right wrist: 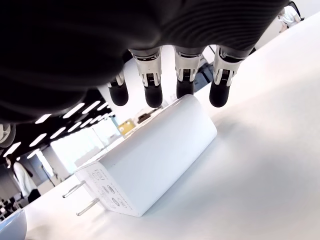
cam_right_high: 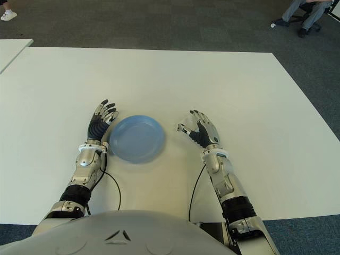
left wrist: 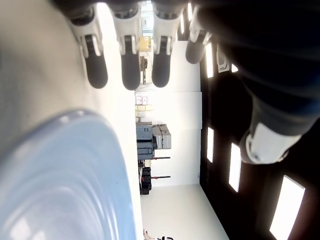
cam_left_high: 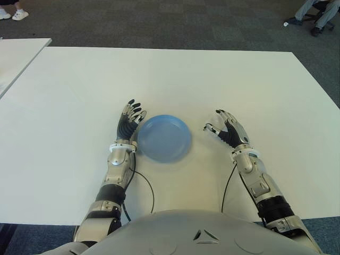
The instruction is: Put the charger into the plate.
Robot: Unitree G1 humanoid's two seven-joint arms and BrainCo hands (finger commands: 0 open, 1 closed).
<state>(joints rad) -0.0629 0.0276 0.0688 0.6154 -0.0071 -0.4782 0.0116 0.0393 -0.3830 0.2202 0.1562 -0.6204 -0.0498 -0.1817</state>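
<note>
Two hands show over the white table (cam_left_high: 223, 74), one on each side of a blue plate (cam_left_high: 164, 139). The left hand (cam_left_high: 129, 123) is just beside the left rim of the plate, palm inward, with its fingers (left wrist: 130, 60) stretched out and a little spread; it holds nothing, and I cannot tell if it touches the table. The right hand (cam_left_high: 229, 129) is on the right side of the plate, apart from it, also palm inward. In the right wrist view its fingertips (right wrist: 152, 92) are loosely open beside the charger (right wrist: 150, 157) and do not close on it, so this hand holds nothing too. The charger is a white block that lies flat on the table beside the right hand, with its two metal prongs (right wrist: 80, 197) pointing toward the plate, whose rim shows in the corner of that view. From the head views the charger is hard to make out, white on white, in front of the palm, and only a small pale part is seen near the thumb. The plate is empty and it sits on the table between the two hands. Far behind the table, on the dark carpet (cam_left_high: 159, 24), the feet of a person (cam_left_high: 13, 14) are seen, and the legs of a second person (cam_left_high: 316, 13) at a chair.
</note>
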